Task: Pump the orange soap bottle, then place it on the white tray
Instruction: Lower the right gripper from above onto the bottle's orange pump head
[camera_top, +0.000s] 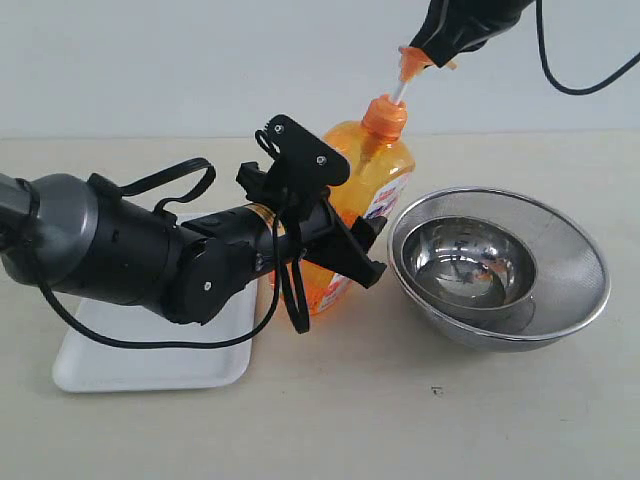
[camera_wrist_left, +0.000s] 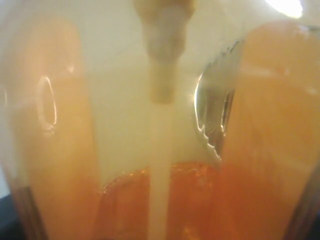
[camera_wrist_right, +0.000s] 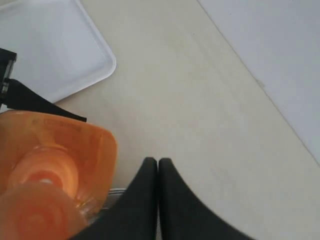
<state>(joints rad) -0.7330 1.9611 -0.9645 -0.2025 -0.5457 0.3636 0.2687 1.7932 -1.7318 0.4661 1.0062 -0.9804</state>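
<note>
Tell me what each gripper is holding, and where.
The left gripper clamps the orange soap bottle around its body. The right gripper, shut, holds nothing.

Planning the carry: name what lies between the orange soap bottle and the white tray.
Exterior view: only the left tool, clamped on the orange soap bottle, and its arm span the gap to the white tray.

Beige tabletop (camera_top: 420, 420), plain pale wall (camera_top: 200, 60)

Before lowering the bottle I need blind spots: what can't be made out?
Exterior view: left arm covers much of the flat white rectangular tray.
Left wrist view: tall translucent orange plastic soap bottle fills the frame, blurred by closeness.
Right wrist view: frame edge cuts the orange pump head; contact with the right claw unseen.
</note>
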